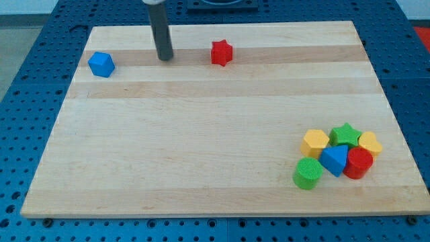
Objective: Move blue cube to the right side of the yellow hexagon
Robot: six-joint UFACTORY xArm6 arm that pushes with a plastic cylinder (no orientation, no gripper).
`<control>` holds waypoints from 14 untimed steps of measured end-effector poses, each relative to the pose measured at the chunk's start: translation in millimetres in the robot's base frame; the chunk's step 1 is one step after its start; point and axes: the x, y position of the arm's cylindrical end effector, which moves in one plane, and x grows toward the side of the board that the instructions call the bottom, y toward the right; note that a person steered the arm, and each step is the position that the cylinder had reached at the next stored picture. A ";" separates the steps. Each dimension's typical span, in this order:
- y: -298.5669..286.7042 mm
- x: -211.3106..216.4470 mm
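The blue cube (101,64) sits near the top left corner of the wooden board (201,134). The yellow hexagon (314,143) lies at the lower right, at the left end of a cluster of blocks. My tip (164,58) rests on the board near the view's top, to the right of the blue cube and left of a red star (221,52), touching neither.
The lower-right cluster also holds a green star (345,134), a second yellow block (370,143), a blue triangular block (335,160), a red cylinder (359,163) and a green cylinder (308,173). A blue perforated table (27,101) surrounds the board.
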 end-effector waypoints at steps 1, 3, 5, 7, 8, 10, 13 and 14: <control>-79.5 -18.4; -162.9 8.8; -62.1 48.5; -85.0 18.5; -143.5 17.6; -100.7 75.4; 120.1 148.1; 94.5 148.1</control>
